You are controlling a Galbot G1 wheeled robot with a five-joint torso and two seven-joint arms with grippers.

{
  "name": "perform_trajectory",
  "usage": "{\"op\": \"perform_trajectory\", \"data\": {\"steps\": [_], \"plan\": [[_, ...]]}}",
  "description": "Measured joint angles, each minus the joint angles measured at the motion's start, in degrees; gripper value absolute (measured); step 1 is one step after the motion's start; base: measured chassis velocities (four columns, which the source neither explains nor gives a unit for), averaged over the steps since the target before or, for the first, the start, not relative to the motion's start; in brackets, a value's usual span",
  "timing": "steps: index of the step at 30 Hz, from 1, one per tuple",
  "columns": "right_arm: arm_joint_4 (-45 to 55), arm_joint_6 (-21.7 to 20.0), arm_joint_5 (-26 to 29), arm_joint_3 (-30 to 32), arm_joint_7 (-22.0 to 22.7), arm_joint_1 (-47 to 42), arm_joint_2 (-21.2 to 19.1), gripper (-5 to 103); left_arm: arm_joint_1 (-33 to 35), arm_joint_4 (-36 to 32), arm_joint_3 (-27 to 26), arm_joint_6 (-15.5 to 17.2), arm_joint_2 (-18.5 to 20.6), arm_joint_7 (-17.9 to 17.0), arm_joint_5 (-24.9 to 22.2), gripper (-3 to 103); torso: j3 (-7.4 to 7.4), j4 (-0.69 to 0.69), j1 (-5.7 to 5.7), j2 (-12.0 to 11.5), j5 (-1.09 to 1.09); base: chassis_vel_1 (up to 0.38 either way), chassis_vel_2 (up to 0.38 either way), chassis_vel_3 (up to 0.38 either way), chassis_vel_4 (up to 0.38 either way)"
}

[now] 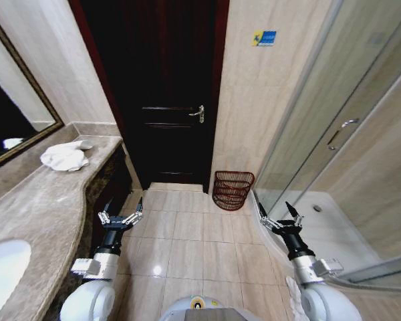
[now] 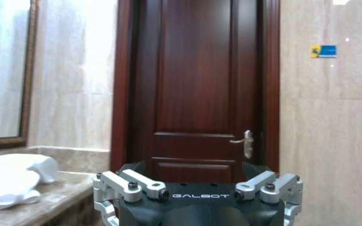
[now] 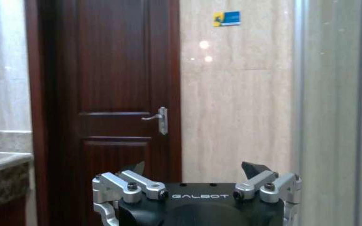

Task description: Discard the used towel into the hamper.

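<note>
Both arms hang low over the floor tiles, apparently waiting for the job to begin. The left gripper (image 1: pixel 121 211) at seven o'clock and the right gripper (image 1: pixel 279 215) at five o'clock are spread wide and empty. One crumpled white towel (image 1: pixel 65 158) lies on the counter (image 1: pixel 37 207) at ten o'clock. One hamper (image 1: pixel 232 190) stands against the wall beside the door (image 1: pixel 166 93), near centre.

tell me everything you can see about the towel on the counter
The towel is white and soft-looking, crumpled into a loose heap with folds rather than laid flat. It rests on the mottled brown stone counter, near the far end, below the mirror's frame and beside the dark wooden door. Nothing holds it; the left end effector hangs open above the floor, apart from it.
</note>
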Motion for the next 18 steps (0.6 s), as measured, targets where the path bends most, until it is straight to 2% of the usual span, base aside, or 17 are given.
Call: {"op": "perform_trajectory", "data": {"steps": [14, 18], "plan": [[-0.1, 0.4, 0.0, 0.0, -0.3, -0.1, 0.1, 100, 0.2, 0.6, -0.1, -1.4, -0.1, 0.5, 0.0, 100, 0.0, 0.0, 0.01, 0.0, 0.0, 0.059, 0.145, 0.146, 0.06], [-0.2, 0.4, 0.1, 0.0, -0.4, -0.1, 0.0, 100, 0.0, 1.2, -0.1, -2.8, -0.3, -0.2, 0.1, 100, 0.0, 0.01, 0.01, 0.0, -0.01, 0.091, 0.172, 0.164, 0.073]]}}
